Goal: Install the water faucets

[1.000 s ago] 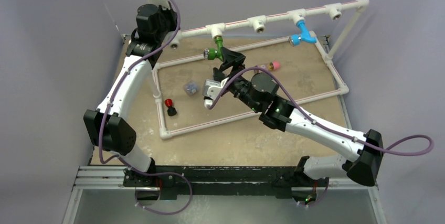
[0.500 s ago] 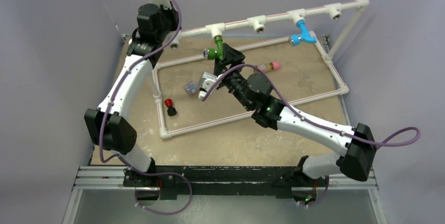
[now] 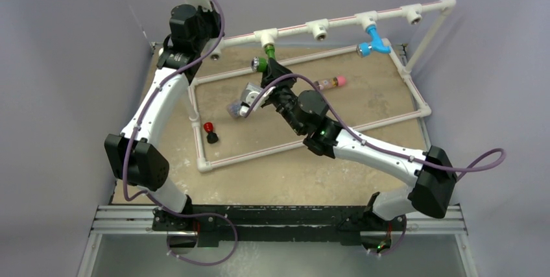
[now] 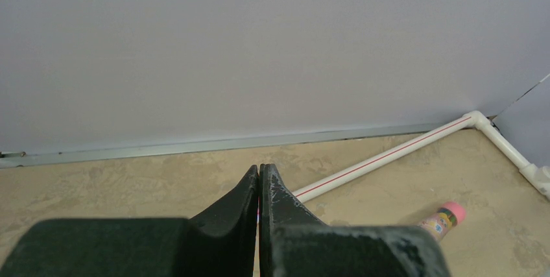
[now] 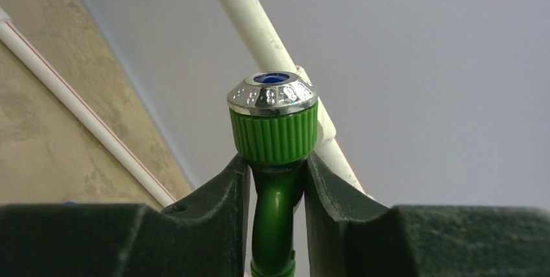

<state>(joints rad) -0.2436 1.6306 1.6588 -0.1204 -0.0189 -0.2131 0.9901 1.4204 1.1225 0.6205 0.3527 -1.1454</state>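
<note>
Top view: green faucet (image 3: 263, 64) hangs under the white pipe (image 3: 295, 28) at 12 o'clock, blue faucet (image 3: 375, 37) at 1, both above the counter (image 3: 292, 180). Left wrist: left jaws shut together, pink-capped cylinder (image 4: 442, 217) at 4. Right wrist: right jaws clamped on the green neck. A crooked twist could cross-thread it, imo, and the pipe crowds behind.

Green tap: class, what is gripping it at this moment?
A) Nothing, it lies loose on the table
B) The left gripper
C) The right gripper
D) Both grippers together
C: in the right wrist view the right gripper has one finger on each side of the green tap, pinching its neck just below the ribbed collar.
</note>
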